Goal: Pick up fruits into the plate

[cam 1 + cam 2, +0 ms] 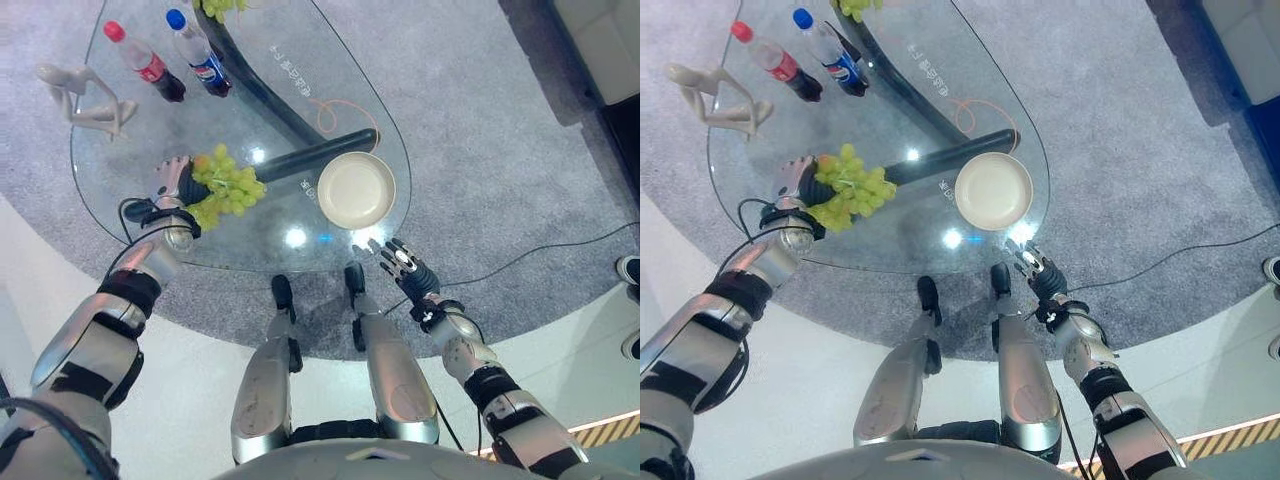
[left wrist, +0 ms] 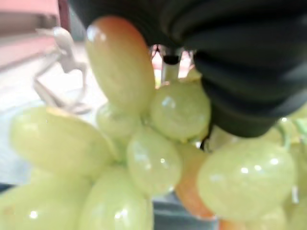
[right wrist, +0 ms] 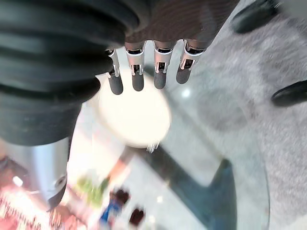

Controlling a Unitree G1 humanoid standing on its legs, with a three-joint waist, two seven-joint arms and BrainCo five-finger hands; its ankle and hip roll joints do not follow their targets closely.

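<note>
Right hand (image 1: 408,270) at near right edge of glass table (image 1: 120,215), fingers (image 3: 137,79) straight and relaxed, holding nothing, hovering just near of the plate (image 1: 356,189). Right wrist view: finger row above the cream plate, not touching it.

Plate sits on table at near right, upright, nothing in it. A dark bar (image 1: 320,154) under the glass runs from the plate's far-left side toward the grapes.

Left hand (image 1: 168,182) over near left part of table, at a green grape bunch (image 1: 226,184). Bunch touches the hand on its right side, between hand and plate, apart from the plate. Left wrist view: grapes (image 2: 158,143) right against the dark cover, a few orange-tinted ones in the bunch. Fingers curled round the bunch.

Far left on table: 2 bottles standing upright, 1 with red cap (image 1: 143,61), 1 with blue cap (image 1: 198,52), side by side. White figurine (image 1: 85,93) left of them near table edge. Second green grape bunch (image 1: 222,6) at far edge, right of the blue-cap bottle. Orange cord loop (image 1: 340,118) under the glass, far of the plate.

Grey carpet (image 1: 480,130) around the table.
</note>
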